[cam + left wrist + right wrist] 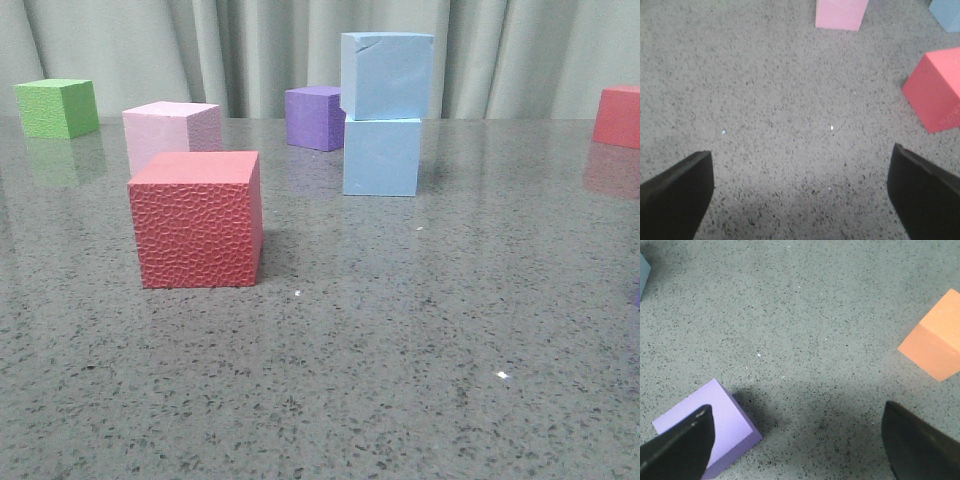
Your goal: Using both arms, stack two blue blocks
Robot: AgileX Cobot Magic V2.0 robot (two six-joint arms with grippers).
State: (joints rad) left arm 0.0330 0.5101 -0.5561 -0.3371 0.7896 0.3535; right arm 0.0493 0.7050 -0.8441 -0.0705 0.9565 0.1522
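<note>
standing stacked at the middle back of the table, the upper blue block is sitting on the lower blue block, twisted slightly off square. a purple cube is lying just behind them, while a pink cube and a red textured cube are sitting to their left — a green cube far left. the left gripper is hanging spread wide over bare table; the right gripper is likewise gaping, empty, a lilac cube partly under one finger and an orange cube nearby.
</note>
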